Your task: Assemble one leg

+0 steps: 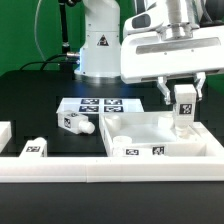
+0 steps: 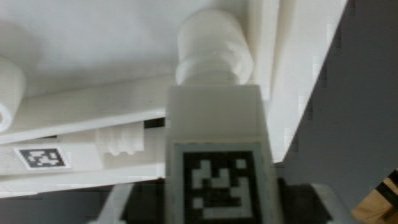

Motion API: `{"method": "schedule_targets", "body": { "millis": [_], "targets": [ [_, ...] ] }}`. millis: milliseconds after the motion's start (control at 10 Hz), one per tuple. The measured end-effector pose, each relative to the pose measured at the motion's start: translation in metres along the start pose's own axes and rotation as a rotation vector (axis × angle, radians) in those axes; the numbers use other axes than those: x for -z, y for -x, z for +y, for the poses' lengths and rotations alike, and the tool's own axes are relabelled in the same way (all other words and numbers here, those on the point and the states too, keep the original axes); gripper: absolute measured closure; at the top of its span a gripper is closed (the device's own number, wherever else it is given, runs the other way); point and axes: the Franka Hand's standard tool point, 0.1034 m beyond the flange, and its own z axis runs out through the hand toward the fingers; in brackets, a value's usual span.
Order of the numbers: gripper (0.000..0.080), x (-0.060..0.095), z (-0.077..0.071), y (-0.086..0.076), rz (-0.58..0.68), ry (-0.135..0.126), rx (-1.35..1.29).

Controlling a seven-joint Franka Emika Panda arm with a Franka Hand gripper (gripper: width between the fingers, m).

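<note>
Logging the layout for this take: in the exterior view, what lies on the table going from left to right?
From the left: loose leg → second loose leg → square panel. The gripper holds a third leg at the panel's right part. The marker board overlaps the second leg, so it is left out.

Claw around upright leg, seemingly above panel

1. Small white leg, tagged, pinched upright in the gripper, peg end down over the panel's corner at the exterior view's right.
2. Second leg, lying on its side just beside the panel's opposite edge.
3. Third leg, lying flat farther toward the exterior view's left.
</note>
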Motion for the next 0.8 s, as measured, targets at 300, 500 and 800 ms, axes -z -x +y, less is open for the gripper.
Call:
{"method": "schedule_targets", "body": {
  "millis": [300, 500, 800],
  "targets": [
    [0.0514, -0.007, -0.004, -0.004, -0.003, -0.005, 0.003],
    [0.0514, -0.014, -0.003, 0.001, -0.01, -0.002, 0.003],
    [0.0514, -0.015, -0.007, 0.004, 0.011, -0.002, 0.01]
  ]
}}
